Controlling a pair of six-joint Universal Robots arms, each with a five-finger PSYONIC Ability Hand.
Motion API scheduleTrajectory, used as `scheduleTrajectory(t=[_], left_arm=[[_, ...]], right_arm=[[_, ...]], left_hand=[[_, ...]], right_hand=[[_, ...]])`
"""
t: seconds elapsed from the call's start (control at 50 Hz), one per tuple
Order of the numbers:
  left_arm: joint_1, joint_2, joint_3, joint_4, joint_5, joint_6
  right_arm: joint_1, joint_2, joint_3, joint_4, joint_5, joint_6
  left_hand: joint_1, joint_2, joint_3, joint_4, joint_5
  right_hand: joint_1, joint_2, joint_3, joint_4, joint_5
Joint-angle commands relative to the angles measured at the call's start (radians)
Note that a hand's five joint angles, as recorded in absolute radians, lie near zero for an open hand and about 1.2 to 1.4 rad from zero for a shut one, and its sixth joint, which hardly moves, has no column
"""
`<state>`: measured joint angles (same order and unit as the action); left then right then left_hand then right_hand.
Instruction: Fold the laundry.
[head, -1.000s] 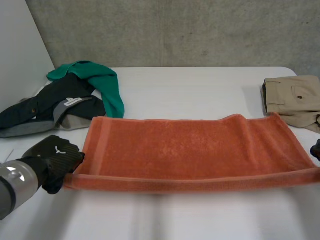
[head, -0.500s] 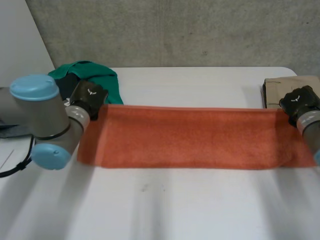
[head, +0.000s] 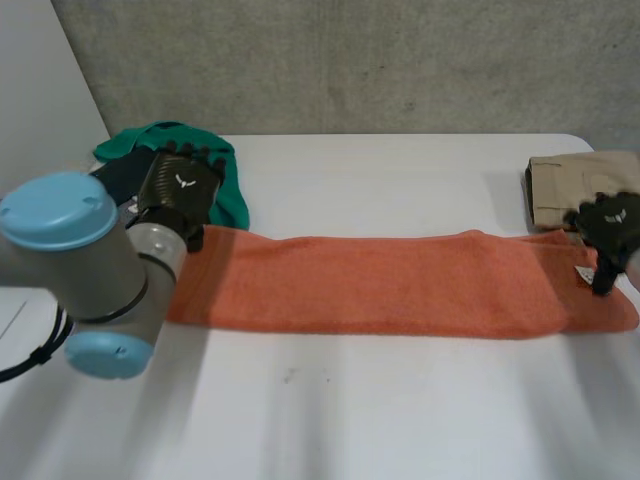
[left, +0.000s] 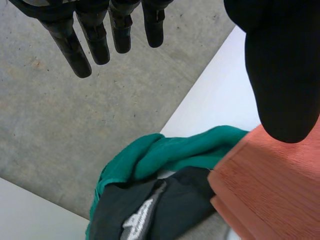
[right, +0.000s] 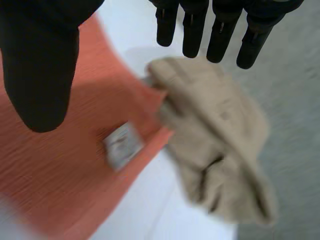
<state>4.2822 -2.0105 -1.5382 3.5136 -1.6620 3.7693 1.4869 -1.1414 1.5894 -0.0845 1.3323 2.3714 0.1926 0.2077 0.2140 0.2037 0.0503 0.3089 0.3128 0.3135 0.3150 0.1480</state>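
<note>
A small white label (right: 122, 145) is lying on top of the orange towel (head: 380, 283) near its right end. Its writing is too blurred to read. A grey label (left: 136, 220) is showing on the dark garment (left: 175, 205) at the far left, and its print is too small to read.

The towel is lying folded lengthwise on the white table (head: 400, 400). Its long axis is running from left to right, across the middle of the table. Its left end is touching the green cloth (head: 222, 185), which is lying against the dark garment. Its right end is reaching the beige trousers (head: 575, 185) at the far right.

The left hand (head: 180, 190) is hovering over the towel's far left corner and the green cloth. Its fingers (left: 95, 40) are straight and well apart from the thumb, and they are gripping nothing.

The right hand (head: 610, 225) is hanging over the towel's far right corner, beside the trousers. Its fingers (right: 220, 30) are also straight and spread away from the thumb, with no cloth between them.
</note>
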Motion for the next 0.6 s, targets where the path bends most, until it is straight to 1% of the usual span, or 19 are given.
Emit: scheduleTrajectory(t=[0.02,0.12,0.18,0.22,0.24,0.32,0.34,0.36,0.38,0.42,0.44,0.52,0.58,0.6], left_arm=[[0.005,0.075,-0.102,0.001,0.044,-0.071],[0.005,0.076,-0.108,0.001,0.067,-0.1],[0.004,0.076,-0.108,0.001,0.067,-0.1],[0.002,0.078,-0.108,-0.001,0.068,-0.102],[0.001,0.078,-0.108,0.001,0.067,-0.102],[0.001,0.088,-0.109,-0.001,0.065,-0.102],[0.001,0.094,-0.109,-0.001,0.065,-0.102],[0.001,0.107,-0.112,-0.001,0.065,-0.102],[0.001,0.114,-0.112,-0.001,0.065,-0.103],[0.002,0.128,-0.112,-0.001,0.065,-0.103],[0.004,0.133,-0.112,-0.001,0.065,-0.103],[0.008,0.157,-0.125,-0.001,0.065,-0.103],[0.008,0.171,-0.141,-0.001,0.065,-0.103],[0.008,0.174,-0.145,-0.001,0.065,-0.103]], right_arm=[[-0.128,-0.02,0.101,0.045,-0.097,-0.014],[-0.145,0.008,0.11,-0.02,-0.104,-0.014],[-0.146,0.048,0.104,-0.05,-0.107,-0.015],[-0.146,0.069,0.09,-0.061,-0.105,-0.017],[-0.148,0.072,0.086,-0.061,-0.099,-0.018],[-0.172,0.081,0.052,-0.064,-0.013,-0.04],[-0.197,0.08,0.04,-0.069,0.06,-0.055],[-0.23,0.074,0.029,-0.084,0.103,-0.067],[-0.249,0.069,0.023,-0.089,0.117,-0.073],[-0.29,0.065,0.004,-0.093,0.134,-0.105],[-0.334,0.061,-0.008,-0.093,0.136,-0.157],[-0.384,0.052,-0.022,-0.101,0.146,-0.285],[-0.355,0.042,-0.02,-0.106,0.14,-0.296],[-0.305,0.017,-0.02,-0.109,0.139,-0.262]], left_hand=[[-0.005,-0.021,-0.027,-0.017,-0.038],[0.0,-0.015,-0.021,-0.011,-0.032],[0.003,-0.012,-0.018,-0.008,-0.029],[0.003,-0.012,-0.018,-0.008,-0.029],[0.003,-0.012,-0.018,-0.008,-0.029],[0.003,-0.012,-0.018,-0.008,-0.029],[0.003,-0.012,-0.018,-0.008,-0.029],[0.003,-0.012,-0.018,-0.008,-0.029],[0.003,-0.012,-0.018,-0.008,-0.029],[0.0,-0.015,-0.021,-0.011,-0.032],[0.0,-0.015,-0.021,-0.011,-0.032],[0.0,-0.015,-0.021,-0.011,-0.032],[0.0,-0.015,-0.021,-0.011,-0.032],[0.0,-0.015,-0.021,-0.011,-0.032]], right_hand=[[0.084,0.08,0.08,0.078,0.071],[0.09,0.086,0.086,0.084,0.077],[0.181,0.177,0.176,0.175,0.167],[0.71,0.706,0.705,0.704,0.696],[1.061,1.057,1.057,1.055,1.048],[1.087,1.083,1.083,1.081,1.074],[1.087,1.083,1.083,1.081,1.074],[1.087,1.083,1.083,1.081,1.074],[1.087,1.083,1.083,1.081,1.074],[1.087,1.083,1.083,1.081,1.074],[1.087,1.083,1.083,1.081,1.074],[1.087,1.083,1.083,1.081,1.074],[1.087,1.083,1.083,1.081,1.074],[1.087,1.083,1.083,1.081,1.074]])
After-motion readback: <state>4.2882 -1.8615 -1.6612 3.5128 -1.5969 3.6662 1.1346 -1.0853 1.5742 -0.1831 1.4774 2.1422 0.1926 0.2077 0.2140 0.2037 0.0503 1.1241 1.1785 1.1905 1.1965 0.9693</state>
